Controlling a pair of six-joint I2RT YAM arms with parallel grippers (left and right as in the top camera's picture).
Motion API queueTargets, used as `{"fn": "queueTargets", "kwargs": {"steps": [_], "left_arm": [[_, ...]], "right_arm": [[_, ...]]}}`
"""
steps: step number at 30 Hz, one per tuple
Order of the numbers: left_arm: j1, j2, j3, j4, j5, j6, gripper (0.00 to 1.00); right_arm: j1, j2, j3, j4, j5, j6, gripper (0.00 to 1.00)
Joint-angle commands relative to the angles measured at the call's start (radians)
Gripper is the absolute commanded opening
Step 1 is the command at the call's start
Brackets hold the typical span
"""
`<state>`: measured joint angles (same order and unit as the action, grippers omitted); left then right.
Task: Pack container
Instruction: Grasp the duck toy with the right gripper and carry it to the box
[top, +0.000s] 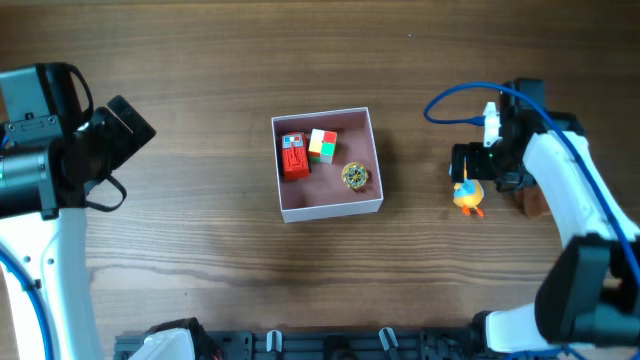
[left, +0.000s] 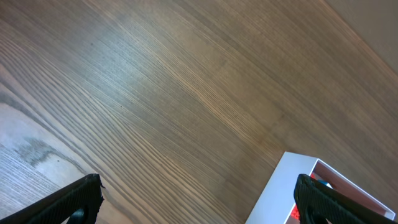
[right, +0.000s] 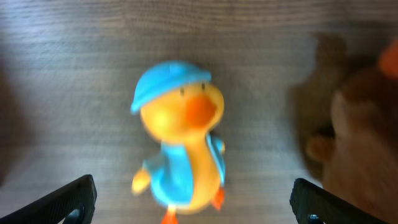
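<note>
The container (top: 327, 119), a shallow square box with white walls and a pink inside, sits mid-table. It holds a red toy (top: 294, 157), a colour cube (top: 322, 146) and a small round gold item (top: 355, 177). A yellow duck with a blue cap (top: 467, 195) lies on the table to the right. My right gripper (top: 477, 172) hovers over the duck, open, with the duck (right: 180, 149) between its fingertips (right: 193, 202) and not touched. My left gripper (left: 199, 199) is open and empty at the far left; the container's corner (left: 280, 186) shows by its right finger.
A brown plush toy (top: 533, 204) lies just right of the duck, partly under my right arm; it also shows in the right wrist view (right: 360, 137). A blue cable (top: 455, 100) loops above the right wrist. A dark rail (top: 330, 345) runs along the front edge.
</note>
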<state>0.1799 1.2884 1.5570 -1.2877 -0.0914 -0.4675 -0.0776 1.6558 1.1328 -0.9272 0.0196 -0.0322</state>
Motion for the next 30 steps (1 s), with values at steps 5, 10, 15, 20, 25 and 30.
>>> {"fn": "queueTargets", "kwargs": {"steps": [5, 10, 15, 20, 25, 30], "left_arm": [[0.007, -0.01, 0.012, -0.004, 0.008, 0.02, 1.0], [0.007, -0.01, 0.012, -0.004, 0.008, 0.019, 1.0], [0.007, -0.01, 0.012, -0.004, 0.008, 0.019, 1.0], [0.007, -0.01, 0.012, -0.004, 0.008, 0.019, 1.0], [0.007, -0.01, 0.012, -0.004, 0.008, 0.019, 1.0], [0.007, -0.01, 0.012, -0.004, 0.008, 0.019, 1.0]], "right_arm": [[0.0, 0.205, -0.006, 0.053, -0.021, -0.02, 0.99], [0.0, 0.223, -0.006, 0.066, -0.021, -0.016, 0.77], [0.0, 0.223, -0.006, 0.061, -0.022, 0.01, 0.45], [0.002, 0.222, -0.004, 0.053, -0.021, 0.019, 0.28], [0.031, 0.216, 0.072, -0.026, -0.021, 0.062, 0.14], [0.153, 0.128, 0.276, -0.195, -0.021, 0.093, 0.04]]}}
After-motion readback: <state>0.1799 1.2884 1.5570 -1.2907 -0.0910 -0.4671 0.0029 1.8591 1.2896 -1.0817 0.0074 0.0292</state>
